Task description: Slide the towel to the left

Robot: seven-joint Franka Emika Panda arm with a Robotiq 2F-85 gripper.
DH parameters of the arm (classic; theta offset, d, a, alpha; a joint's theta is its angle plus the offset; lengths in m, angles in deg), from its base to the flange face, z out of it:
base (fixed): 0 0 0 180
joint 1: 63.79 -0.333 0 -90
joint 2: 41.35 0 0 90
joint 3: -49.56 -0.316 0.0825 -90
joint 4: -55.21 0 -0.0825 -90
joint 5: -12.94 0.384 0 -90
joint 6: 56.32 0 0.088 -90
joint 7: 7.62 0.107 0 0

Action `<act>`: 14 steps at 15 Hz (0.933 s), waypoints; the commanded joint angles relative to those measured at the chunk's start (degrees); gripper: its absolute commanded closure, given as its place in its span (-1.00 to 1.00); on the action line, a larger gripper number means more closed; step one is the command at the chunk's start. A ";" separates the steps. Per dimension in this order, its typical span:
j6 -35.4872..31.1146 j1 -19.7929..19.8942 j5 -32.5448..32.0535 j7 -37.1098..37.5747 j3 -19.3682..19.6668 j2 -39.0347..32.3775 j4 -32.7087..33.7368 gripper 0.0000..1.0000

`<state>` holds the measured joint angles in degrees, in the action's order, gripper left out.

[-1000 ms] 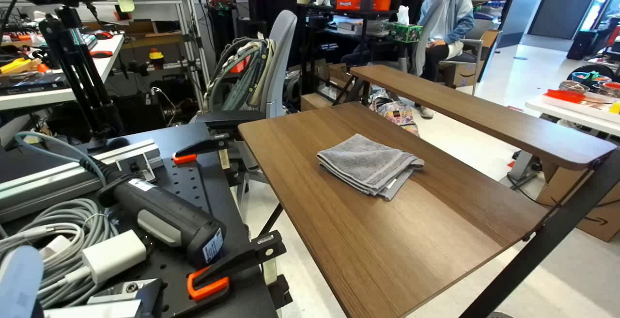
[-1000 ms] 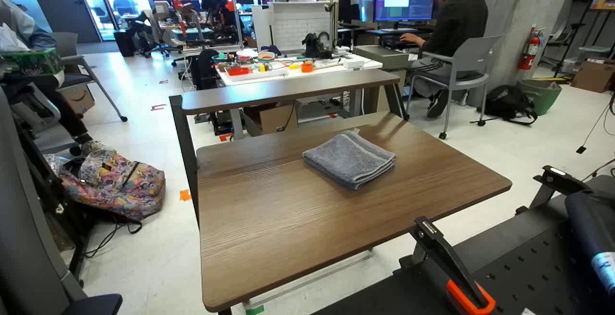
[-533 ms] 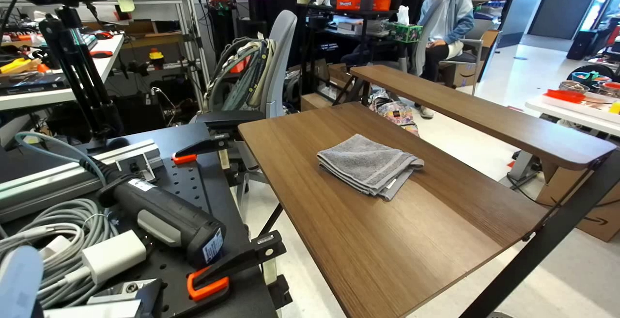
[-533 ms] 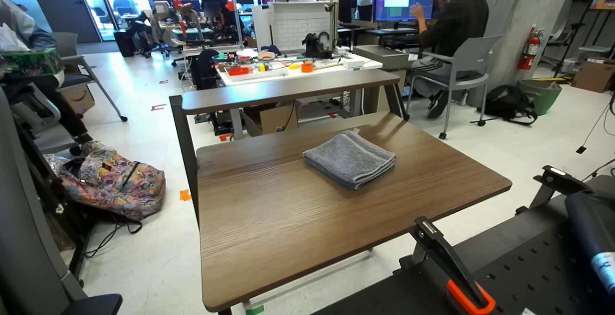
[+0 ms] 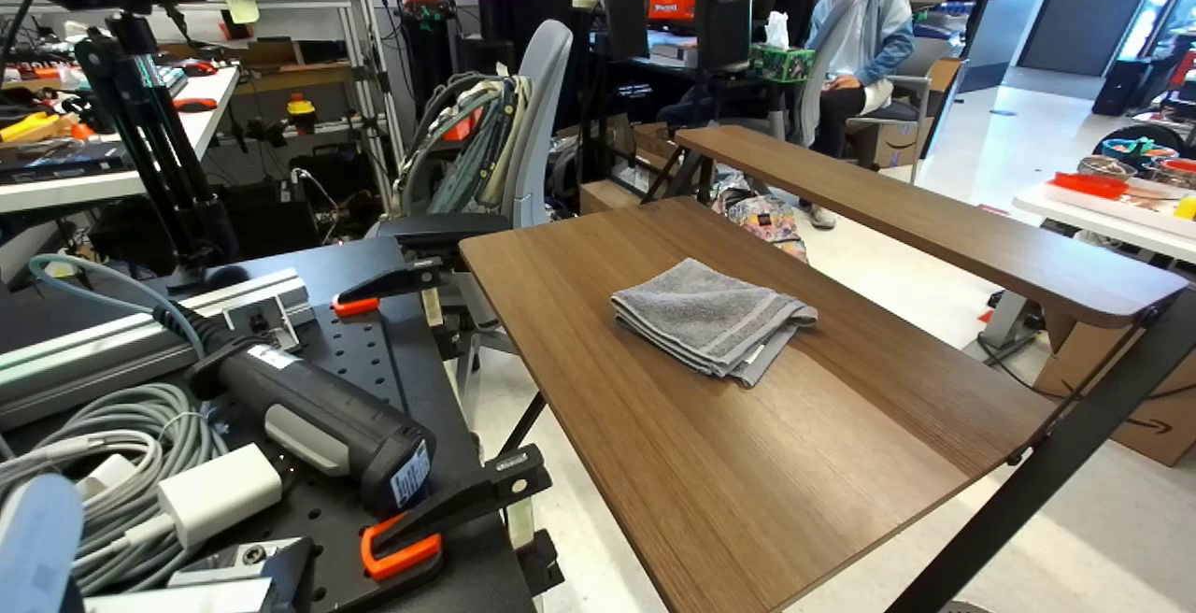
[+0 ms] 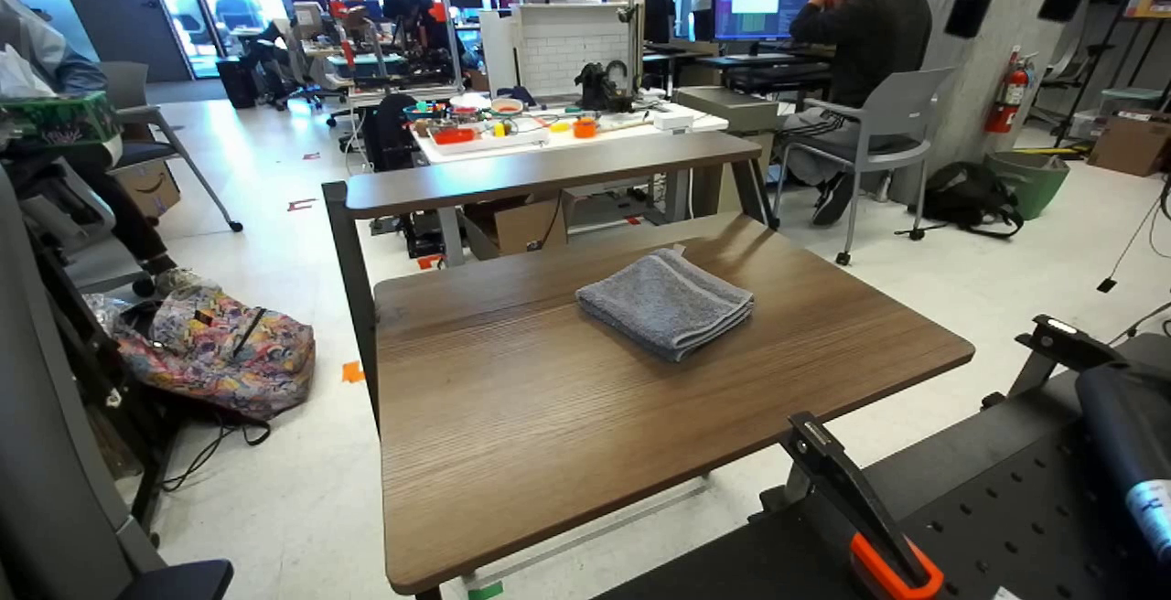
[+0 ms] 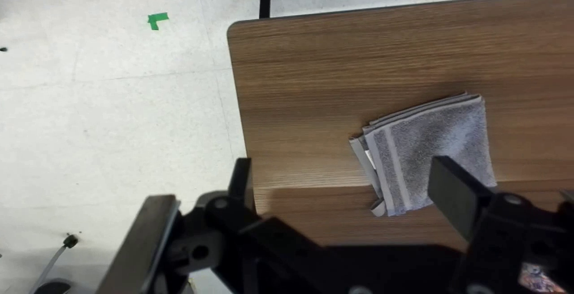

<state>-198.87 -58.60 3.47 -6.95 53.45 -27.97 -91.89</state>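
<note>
A folded grey towel (image 5: 710, 319) lies flat on a brown wooden table (image 5: 598, 398). It also shows in an exterior view (image 6: 666, 300), right of the middle of the tabletop (image 6: 512, 417). In the wrist view the towel (image 7: 430, 150) lies right of centre, partly hidden behind the right finger. My gripper (image 7: 341, 168) is open and empty, high above the table, with its fingers wide apart. Its fingers hang at the top edge in both exterior views, as gripper (image 5: 675, 48) and gripper (image 6: 1013, 15), well apart from the towel.
A raised wooden shelf (image 5: 934, 211) runs along one long side of the table. A black perforated bench (image 5: 364, 361) with clamps, cables and a dark handheld tool stands along the opposite side. A grey chair (image 5: 537, 127) stands near one table end.
My gripper has come into view from above at the top of both exterior views, where it was absent before. The towel has not moved. A seated person in the background has raised an arm.
</note>
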 commanded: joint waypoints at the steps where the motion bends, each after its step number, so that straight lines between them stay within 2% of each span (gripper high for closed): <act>1: -7.38 -1.46 2.89 4.17 -1.63 -10.39 4.38 -1.00; 6: -14.13 -4.01 1.37 13.34 -2.84 -25.64 12.33 -1.00; 14: -15.61 -14.41 2.42 27.24 0.64 -43.92 28.11 -1.00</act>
<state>-212.96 -68.75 4.92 16.49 51.67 -66.07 -69.62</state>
